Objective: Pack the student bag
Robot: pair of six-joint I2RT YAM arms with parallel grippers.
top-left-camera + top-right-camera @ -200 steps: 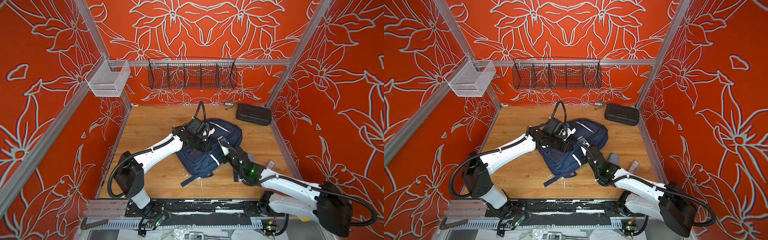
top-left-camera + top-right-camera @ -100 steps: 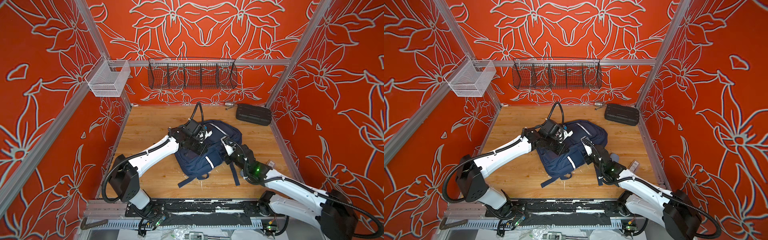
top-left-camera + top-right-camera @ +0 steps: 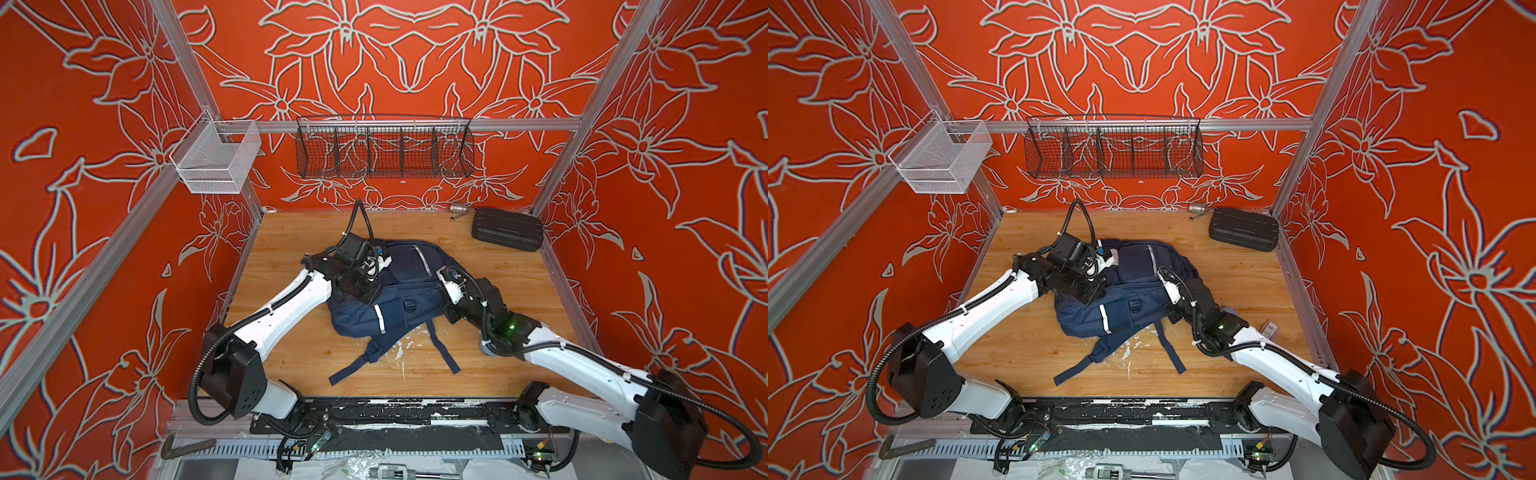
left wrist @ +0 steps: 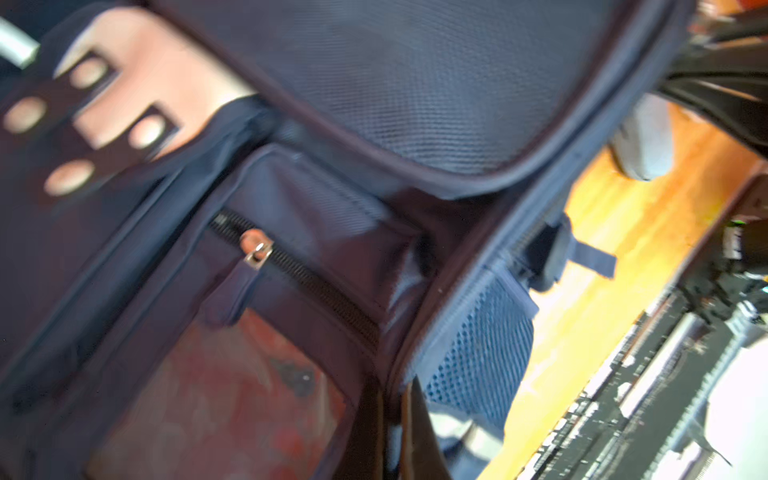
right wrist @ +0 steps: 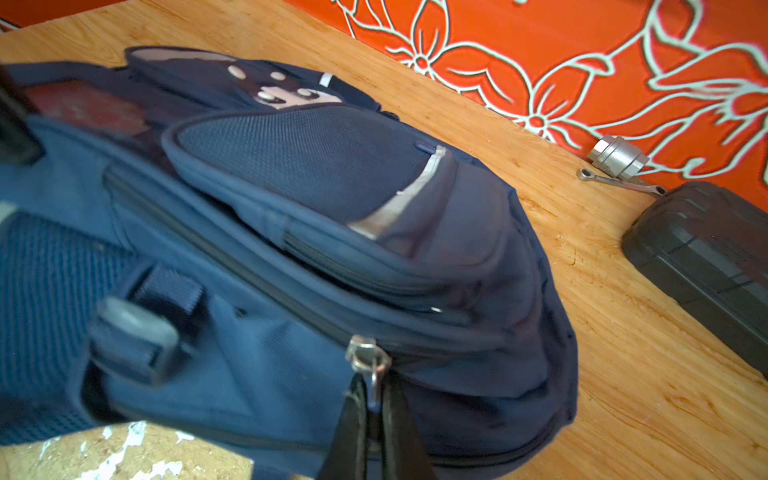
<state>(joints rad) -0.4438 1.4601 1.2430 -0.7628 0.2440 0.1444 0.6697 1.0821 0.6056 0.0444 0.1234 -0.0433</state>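
Student bag (image 3: pixel 399 299) lies mid-table, black case (image 3: pixel 507 228) at its two o'clock. Right gripper (image 5: pixel 371 401) pinches a zipper pull (image 5: pixel 365 361); left gripper (image 4: pixel 409 428) clamps the bag's side. Pull along the zipper track, holding fabric taut.

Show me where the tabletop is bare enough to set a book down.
Widest bare wood: far strip between back wall and student bag, left of the black case. Also the near patch between left arm and the bag's straps. Crowded: the middle, where both arms meet the bag, and the case's corner with socket and wrench.
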